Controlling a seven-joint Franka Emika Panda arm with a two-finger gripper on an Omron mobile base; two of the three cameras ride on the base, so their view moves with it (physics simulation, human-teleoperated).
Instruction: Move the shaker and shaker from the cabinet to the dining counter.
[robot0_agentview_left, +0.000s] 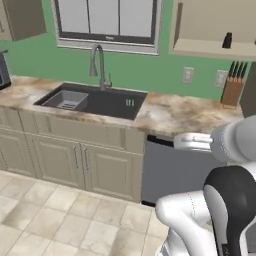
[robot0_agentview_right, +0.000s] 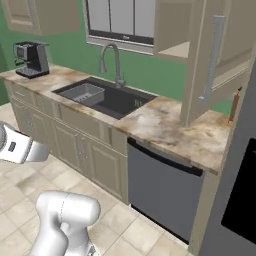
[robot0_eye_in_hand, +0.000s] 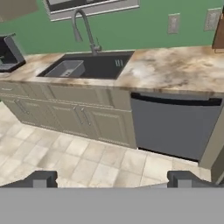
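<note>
One small black shaker (robot0_agentview_left: 227, 40) stands on the shelf of the open wall cabinet (robot0_agentview_left: 210, 47) at two o'clock in the left base view, high above the desk (robot0_agentview_left: 170, 112). The claw (robot0_eye_in_hand: 112, 179) is open, empty and low, facing the dishwasher (robot0_eye_in_hand: 175, 127). The long upward reach risks clipping the open cabinet door (robot0_agentview_right: 212, 60) or toppling the tiny shaker.

The tabletop (robot0_agentview_left: 170, 112) looks like smooth marbled stone. The faucet (robot0_agentview_left: 98, 65) is shiny grey metal. The knife block (robot0_agentview_left: 232, 92) looks wooden. The floor (robot0_agentview_left: 45, 215) has beige tiles.
</note>
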